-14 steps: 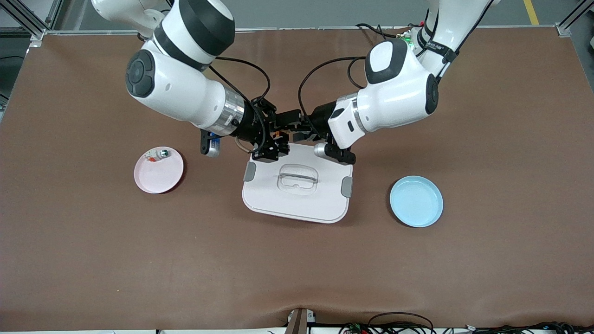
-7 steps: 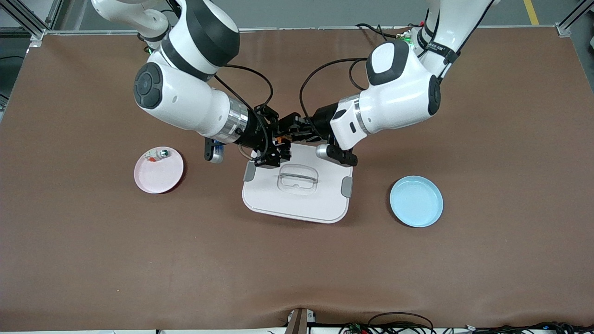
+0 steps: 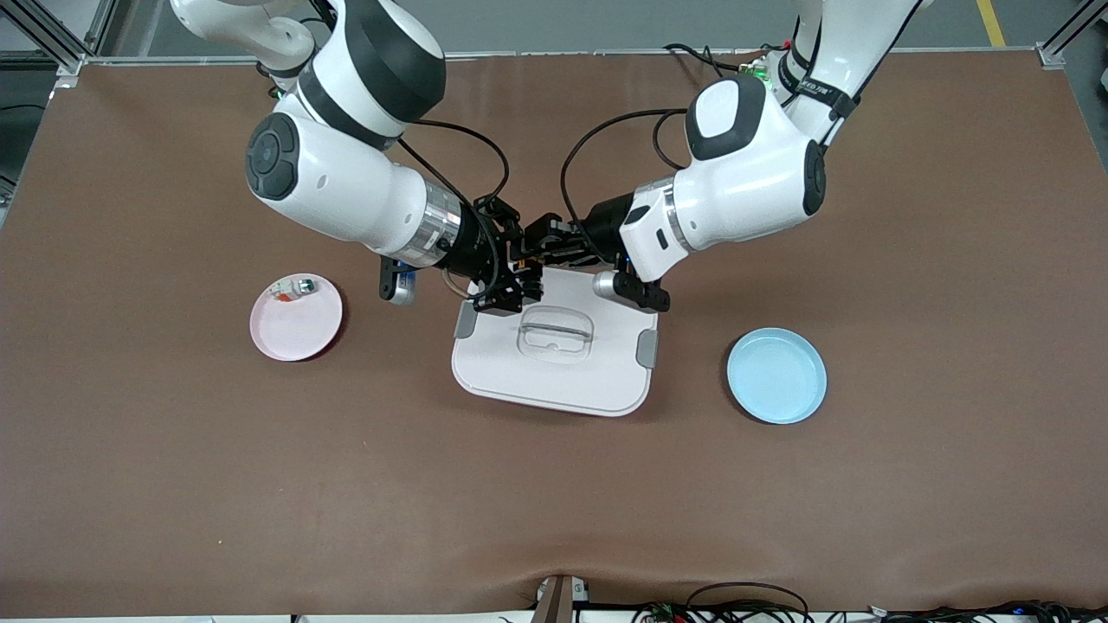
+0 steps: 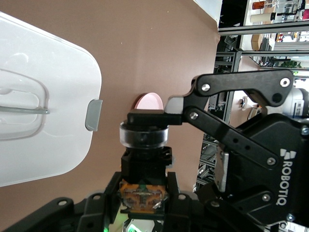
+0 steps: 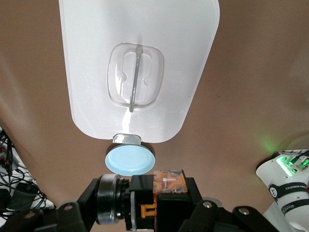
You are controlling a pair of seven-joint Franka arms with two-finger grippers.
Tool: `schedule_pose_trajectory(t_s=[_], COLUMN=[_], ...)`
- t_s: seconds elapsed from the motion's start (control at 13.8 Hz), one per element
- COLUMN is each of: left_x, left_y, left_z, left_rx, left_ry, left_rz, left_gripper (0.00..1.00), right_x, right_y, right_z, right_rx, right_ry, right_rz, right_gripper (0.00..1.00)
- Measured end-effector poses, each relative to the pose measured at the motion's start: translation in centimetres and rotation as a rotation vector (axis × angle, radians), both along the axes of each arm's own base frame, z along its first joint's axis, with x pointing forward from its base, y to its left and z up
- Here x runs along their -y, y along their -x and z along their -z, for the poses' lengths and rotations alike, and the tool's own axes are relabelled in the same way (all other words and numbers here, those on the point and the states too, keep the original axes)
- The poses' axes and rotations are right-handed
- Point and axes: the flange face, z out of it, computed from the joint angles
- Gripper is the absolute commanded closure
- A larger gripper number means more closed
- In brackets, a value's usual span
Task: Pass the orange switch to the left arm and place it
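Note:
The orange switch (image 3: 523,254) hangs in the air between both grippers, over the edge of the white box (image 3: 554,368) that lies toward the robots' bases. My left gripper (image 3: 542,247) is shut on its orange block end (image 4: 143,192). My right gripper (image 3: 511,270) is shut on the same switch (image 5: 153,193), one finger (image 4: 145,116) pressing its silver-ringed end. The box (image 4: 43,92) (image 5: 140,48) lies closed below, with a clear handle in its lid.
A pink plate (image 3: 299,333) toward the right arm's end holds two small pieces (image 3: 293,288). A blue plate (image 3: 776,375) lies toward the left arm's end. Black cables loop above the box between the two wrists.
My left gripper has closed on the switch that the right gripper holds. Both hands have stayed nearly in place over the box's edge.

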Motion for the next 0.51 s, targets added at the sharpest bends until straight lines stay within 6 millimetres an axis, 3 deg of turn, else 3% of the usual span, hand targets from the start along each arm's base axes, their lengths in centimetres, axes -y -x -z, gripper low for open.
schedule_pose_trajectory(t_s=[0.29,0.51], left_x=[0.4,0.5], left_y=[0.3,0.4], left_z=[0.1,0.1], left_rx=[-0.001,0.000], left_ry=[0.000,0.000], left_rz=[0.010,0.011], left_gripper=[1.00,1.00], right_x=[0.1,1.8], right_y=[-0.2,-0.8], right_z=[-0.4,-1.2], right_rx=[0.007,0.001], right_ry=[-0.004,0.003], right_rz=[0.003,-0.034], right_gripper=[0.00,0.00])
